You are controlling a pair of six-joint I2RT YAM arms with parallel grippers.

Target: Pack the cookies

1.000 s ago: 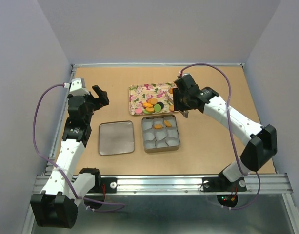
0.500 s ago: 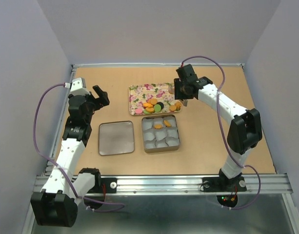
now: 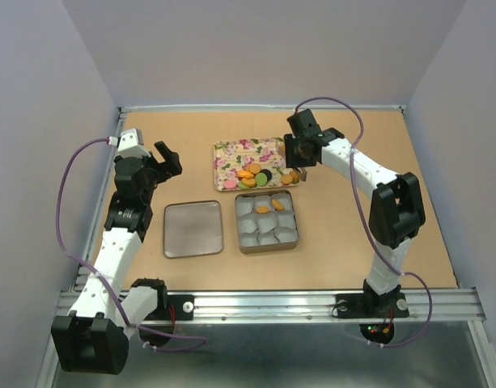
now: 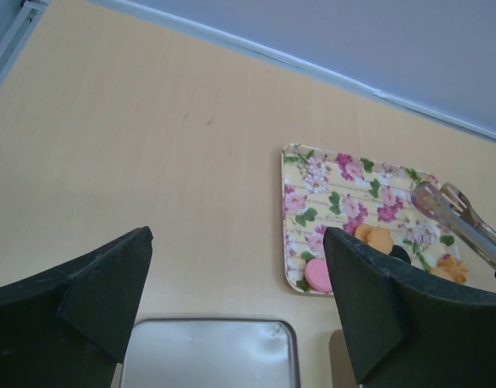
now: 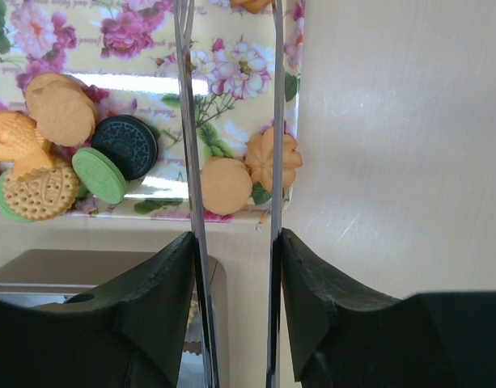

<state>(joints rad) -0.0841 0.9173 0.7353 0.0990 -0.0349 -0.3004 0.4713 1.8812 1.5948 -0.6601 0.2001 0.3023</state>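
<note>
The cookies [image 3: 256, 174] lie heaped at the near edge of a flowered tray [image 3: 231, 153]; they are mostly orange, with green, pink and one dark. In the right wrist view the cookies [image 5: 61, 153] lie left of the tongs, and two orange ones sit between the blades. My right gripper [image 3: 300, 168] is shut on metal tongs [image 5: 191, 162], whose arms stand apart over the tray's near right corner. Two orange cookies [image 3: 270, 207] lie in the open tin [image 3: 290, 236] with white paper cups. My left gripper [image 3: 168, 159] is open and empty, left of the tray.
The tin's lid [image 3: 193, 229] lies flat left of the tin and shows in the left wrist view [image 4: 207, 356]. The tray [image 4: 337, 194] and the tongs [image 4: 458, 214] also show there. Walls enclose the table on three sides.
My right gripper has moved lower with the tongs at the tray's near right corner. The left arm has not moved.
</note>
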